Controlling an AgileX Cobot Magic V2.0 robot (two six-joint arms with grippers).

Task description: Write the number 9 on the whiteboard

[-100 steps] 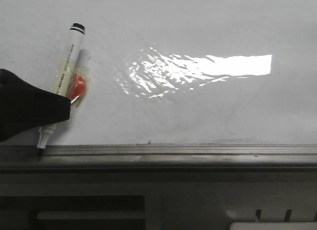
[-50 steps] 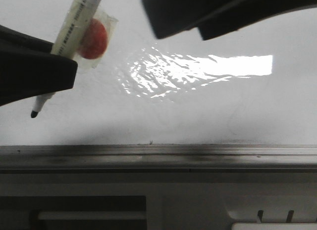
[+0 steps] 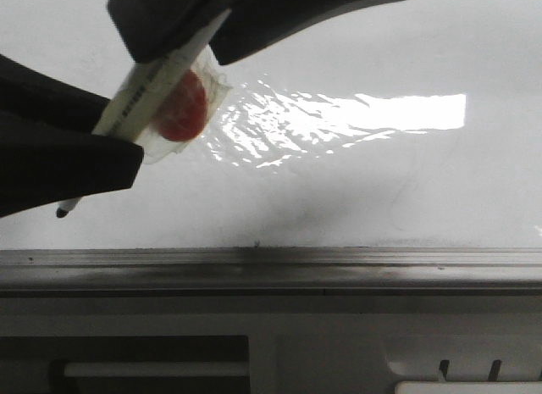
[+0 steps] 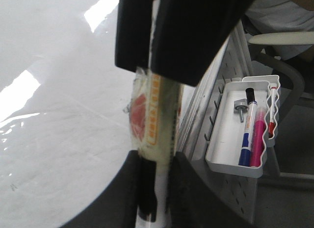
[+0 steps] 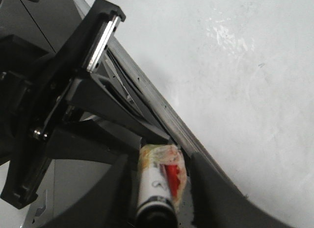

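Note:
The whiteboard [image 3: 381,182] is glossy white with a bright glare patch [image 3: 364,114] and a grey metal rail [image 3: 296,263] along its near edge. No number 9 or other black stroke shows on it. My left gripper [image 3: 102,152] is shut on a white marker [image 3: 148,89] that has a red piece [image 3: 182,106] taped to it. The marker is tilted, its black tip [image 3: 62,211] just above the board at the left. My right gripper [image 3: 207,34] straddles the marker's capped upper end [image 5: 154,184], with gaps on both sides. The left wrist view shows the left gripper [image 4: 156,184] gripping the marker [image 4: 157,120].
A white tray [image 4: 230,135] hangs on a pegboard beside the board. It holds a blue marker [image 4: 247,135], a pink marker [image 4: 259,135] and a thin red pen. A chair [image 4: 289,39] stands beyond it. Grey framework lies below the rail [image 3: 254,343].
My left gripper lifted the marker off the rail and tilted it over the board. My right gripper came in from the upper right and moved left over the marker's upper end.

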